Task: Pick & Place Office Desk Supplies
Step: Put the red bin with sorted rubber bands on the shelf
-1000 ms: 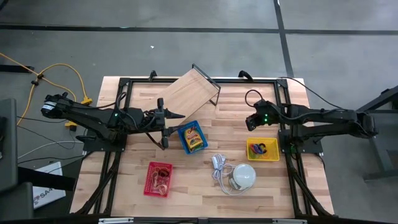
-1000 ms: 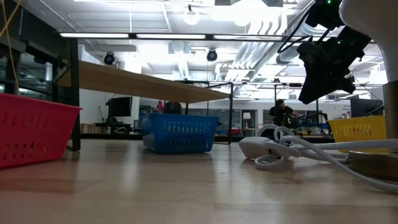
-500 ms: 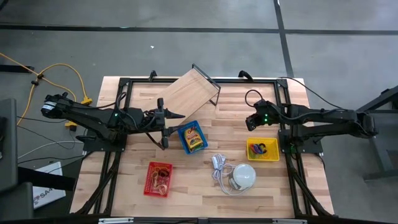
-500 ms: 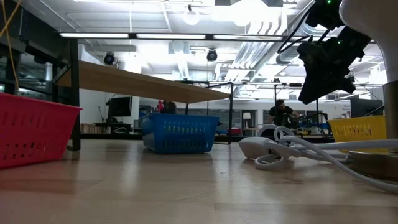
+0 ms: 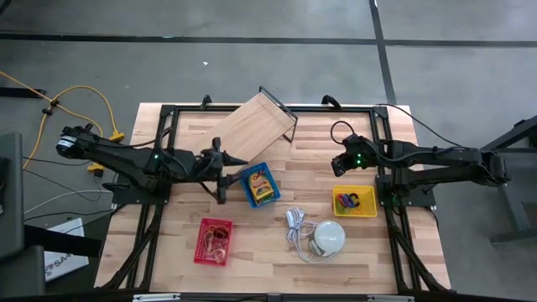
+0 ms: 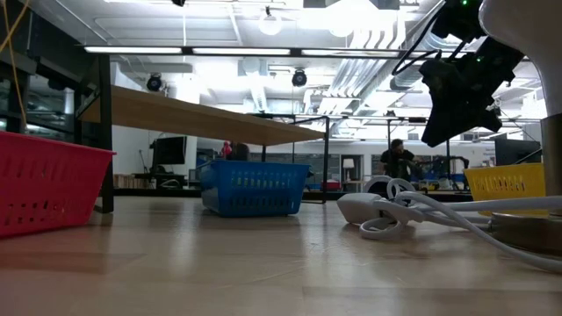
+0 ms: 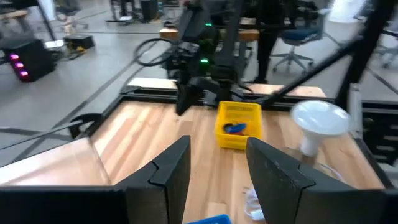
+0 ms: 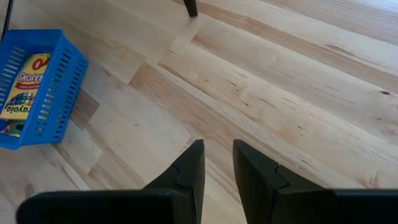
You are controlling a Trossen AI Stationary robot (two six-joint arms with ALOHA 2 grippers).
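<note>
Desk supplies sit sorted in 3 baskets. From above: crayon packets [image 5: 262,184] in the blue basket [image 5: 248,192] at table centre, rubber bands [image 5: 217,241] in the red basket [image 5: 201,248] nearer the front, and small coloured clips [image 5: 353,200] in the yellow basket [image 5: 338,210] on my right. My left gripper [image 5: 221,172] hovers just beside the blue basket, jaws part open and empty. My right gripper [image 5: 339,164] hangs behind the yellow basket, apart from it.

At table height, my right gripper [image 6: 448,105] floats well above the wood, holding nothing I can make out; the white dome's cord [image 6: 413,211] lies below it.

Past my left fingers [image 7: 166,169] I see bare table [image 7: 124,134] and the yellow basket [image 7: 236,130] far off, nothing between the pads.

Past my right fingers [image 8: 189,163], the gap is narrow and empty, with bare planks underneath.

To do this well, I judge my left should centre over a packet, come down without clipping the basket's rim, and close across the packet's short side. My right should wait clear.
</note>
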